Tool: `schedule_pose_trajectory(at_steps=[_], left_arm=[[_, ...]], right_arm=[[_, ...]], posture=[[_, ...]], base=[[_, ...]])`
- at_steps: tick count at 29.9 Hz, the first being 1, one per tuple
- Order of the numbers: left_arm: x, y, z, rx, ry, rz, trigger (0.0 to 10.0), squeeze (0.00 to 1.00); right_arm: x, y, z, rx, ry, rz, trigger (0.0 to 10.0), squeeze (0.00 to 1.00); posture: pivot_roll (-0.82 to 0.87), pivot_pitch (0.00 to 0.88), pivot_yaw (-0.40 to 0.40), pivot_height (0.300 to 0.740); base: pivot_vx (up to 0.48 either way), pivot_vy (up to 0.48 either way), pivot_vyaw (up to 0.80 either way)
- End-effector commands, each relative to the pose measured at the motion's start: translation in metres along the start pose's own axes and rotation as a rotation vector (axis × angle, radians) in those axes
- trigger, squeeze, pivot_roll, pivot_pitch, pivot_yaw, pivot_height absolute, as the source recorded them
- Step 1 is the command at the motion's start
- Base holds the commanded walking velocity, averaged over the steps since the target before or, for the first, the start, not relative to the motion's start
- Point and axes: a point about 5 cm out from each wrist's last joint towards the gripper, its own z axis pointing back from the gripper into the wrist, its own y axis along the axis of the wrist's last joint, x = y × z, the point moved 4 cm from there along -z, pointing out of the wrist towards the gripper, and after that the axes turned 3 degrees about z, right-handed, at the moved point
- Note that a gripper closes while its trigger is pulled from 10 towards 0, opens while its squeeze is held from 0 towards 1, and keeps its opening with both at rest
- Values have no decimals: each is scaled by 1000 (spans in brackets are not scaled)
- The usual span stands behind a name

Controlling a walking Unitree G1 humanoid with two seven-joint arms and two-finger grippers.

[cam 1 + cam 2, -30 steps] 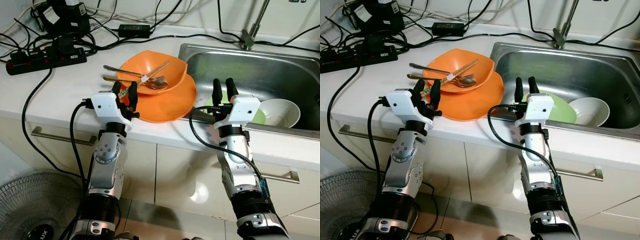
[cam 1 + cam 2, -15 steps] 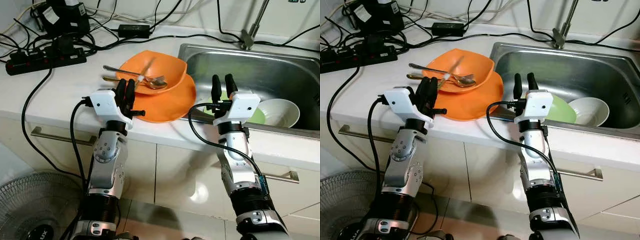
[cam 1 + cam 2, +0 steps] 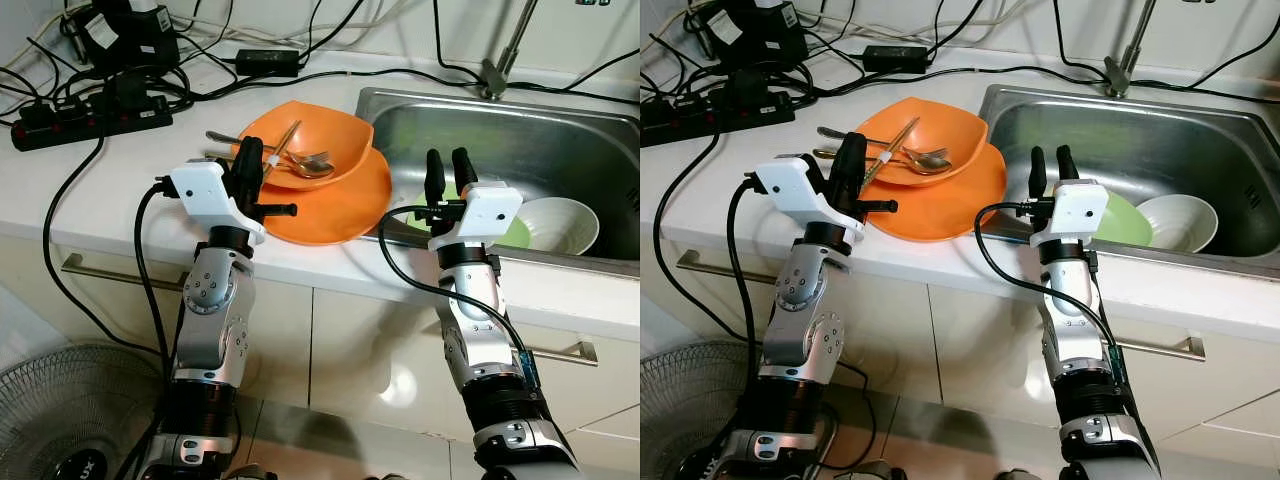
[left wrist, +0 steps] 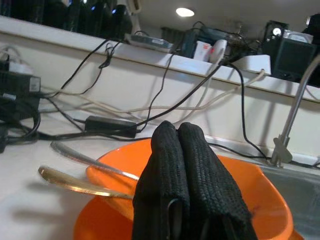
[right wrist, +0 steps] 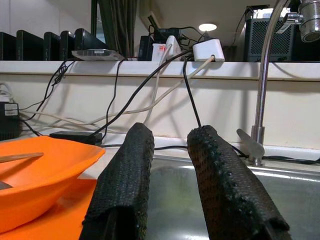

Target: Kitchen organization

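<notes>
- White counter (image 3: pixel 120 190) carries a steel sink (image 3: pixel 560 130) and a black power strip (image 3: pixel 90 122); "UX" is readable on the fan.
- Orange plate (image 3: pixel 340 205) sits beside the sink, with an orange bowl (image 3: pixel 330 130) on it.
- Green plate (image 3: pixel 1125 222) and white bowl (image 3: pixel 560 225) lie in the sink.
- A spoon, a fork (image 3: pixel 300 160) and chopsticks (image 3: pixel 282 140) rest in the orange bowl.
- Left gripper (image 3: pixel 250 160), fingers pressed together, hovers beside the chopsticks.
- Right gripper (image 3: pixel 450 170) hovers at the sink's near rim, fingers narrowly apart.

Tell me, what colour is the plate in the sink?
The plate is light green, clearest in the right eye view.
</notes>
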Motion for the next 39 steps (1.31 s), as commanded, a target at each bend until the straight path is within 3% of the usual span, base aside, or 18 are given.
schedule_pose_trajectory(at_steps=[1,5,6,18,29,39], left_arm=[[13,7,-2,17,-61,-75,10000,0],[11,7,0,25,-44,-153,10000,0],[7,8,1,33,-31,-168,10000,1000],[10,22,2,93,-39,-246,10000,1000],[-6,-4,25,10,8,-267,10000,1000],[-11,-12,33,-14,22,-270,10000,1000]], right_arm=[[1,1,-3,3,-9,-3,10000,0],[1,0,-2,1,-9,-4,10000,0],[1,-1,-2,-3,-9,-3,10000,0],[0,-3,0,-11,-8,-5,10000,0],[-3,-5,1,-17,3,-12,10000,0],[-5,-6,1,-21,14,-14,10000,0]], posture=[[95,39,6,740],[95,42,7,740],[97,42,5,740],[102,48,5,740],[111,44,-2,740],[115,35,-8,740]], base=[[0,0,0],[0,0,0],[0,0,0],[0,0,0],[0,0,0],[0,0,0]])
